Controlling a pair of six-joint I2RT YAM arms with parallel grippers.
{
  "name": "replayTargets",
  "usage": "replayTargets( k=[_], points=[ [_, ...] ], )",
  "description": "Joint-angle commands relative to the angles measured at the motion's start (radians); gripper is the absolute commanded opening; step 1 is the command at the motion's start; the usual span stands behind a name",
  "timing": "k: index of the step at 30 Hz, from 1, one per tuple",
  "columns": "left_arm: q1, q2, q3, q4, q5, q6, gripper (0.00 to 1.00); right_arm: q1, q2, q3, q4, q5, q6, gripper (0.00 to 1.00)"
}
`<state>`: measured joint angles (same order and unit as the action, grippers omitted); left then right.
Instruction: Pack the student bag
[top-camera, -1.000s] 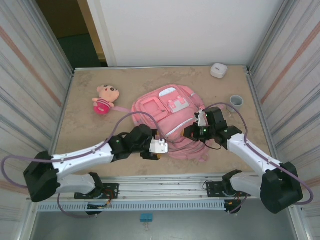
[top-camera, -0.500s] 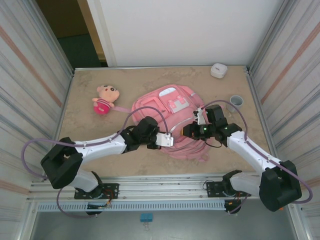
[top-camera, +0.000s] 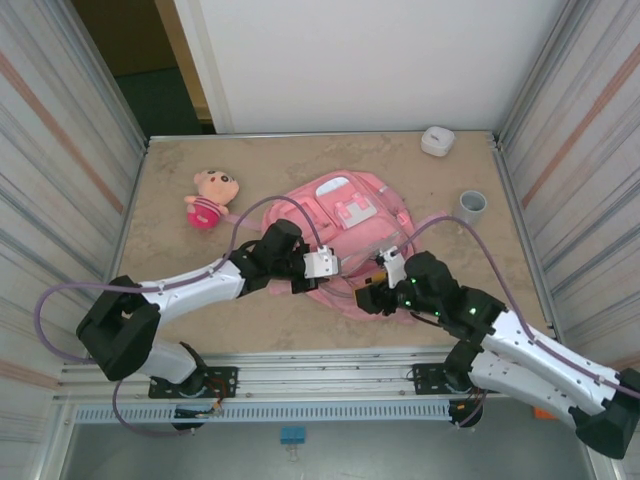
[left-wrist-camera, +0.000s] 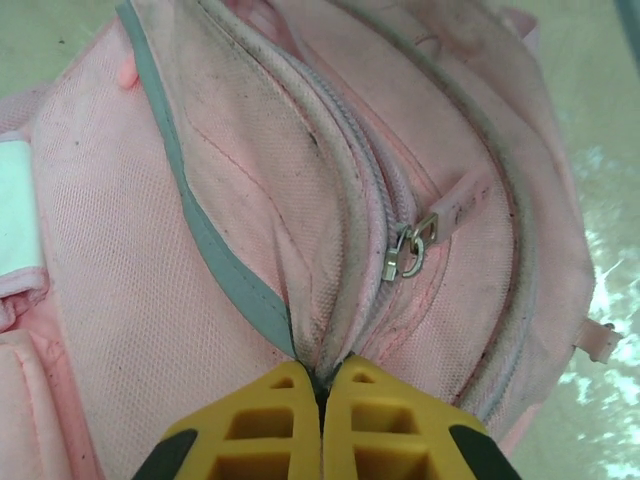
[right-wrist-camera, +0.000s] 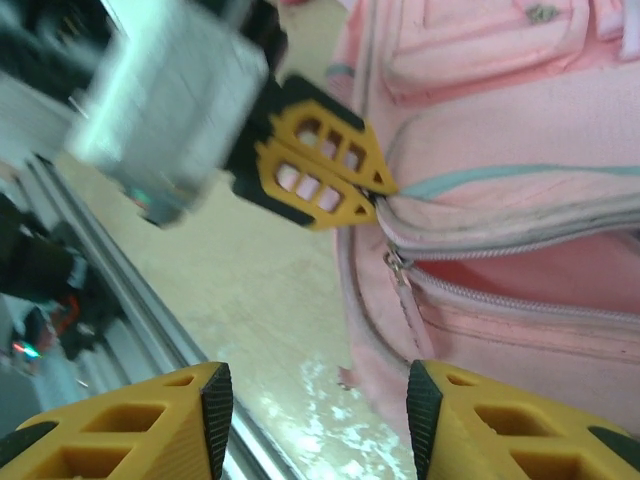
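At mid-table (top-camera: 450, 180) the student bag (top-camera: 350, 210) lay flat with its front pockets up and its near end towards both arms. The left gripper (left-wrist-camera: 322, 385) was on it, jaws pressed together on a fold of pink fabric right beside the zip, and the zip pull (left-wrist-camera: 408, 255) dangled just beyond. The right gripper (right-wrist-camera: 315, 400) hung higher at the bag's near edge, jaws apart with nothing between them, and faced a zip that looked partly open. Soft stuff, this: thin cloth that bunched wherever it was pinched, light by the look of it, with nothing rigid to keep the mouth open. The best hold, I judged, was the seam along the zip, one side per gripper, pulling apart. The metal pull itself looked small and fiddly. A plush doll (top-camera: 210, 198) sat well apart on the left.
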<state>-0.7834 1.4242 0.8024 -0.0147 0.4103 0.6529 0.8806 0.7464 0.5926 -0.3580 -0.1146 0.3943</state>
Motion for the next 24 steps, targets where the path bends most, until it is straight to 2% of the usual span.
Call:
replayTargets(
  k=[1,5,10,12,14,16,21,24],
  points=[
    [0.025,-0.005,0.040,-0.038,0.143,-0.125,0.00,0.025,0.087,0.015,0.057,0.117,-0.088,0.50],
    [0.036,0.001,0.052,-0.049,0.160,-0.140,0.00,0.036,0.209,0.048,0.074,0.112,-0.116,0.50],
    [0.037,0.005,0.056,-0.045,0.180,-0.139,0.00,0.046,0.310,0.072,0.103,0.207,-0.132,0.45],
    [0.037,0.005,0.055,-0.046,0.173,-0.133,0.00,0.046,0.322,0.079,0.108,0.237,-0.135,0.34],
    [0.037,0.002,0.054,-0.055,0.137,-0.127,0.00,0.044,0.318,0.091,0.087,0.265,-0.134,0.13],
    [0.036,-0.002,0.051,-0.065,0.068,-0.131,0.00,0.037,0.301,0.104,0.038,0.280,-0.125,0.01],
    [0.048,-0.011,0.031,-0.100,-0.096,-0.134,0.00,-0.019,0.208,0.107,-0.082,0.217,-0.109,0.00],
    [0.053,-0.038,0.012,-0.102,-0.099,-0.130,0.00,-0.071,0.171,0.095,-0.107,0.115,-0.109,0.00]
  ],
)
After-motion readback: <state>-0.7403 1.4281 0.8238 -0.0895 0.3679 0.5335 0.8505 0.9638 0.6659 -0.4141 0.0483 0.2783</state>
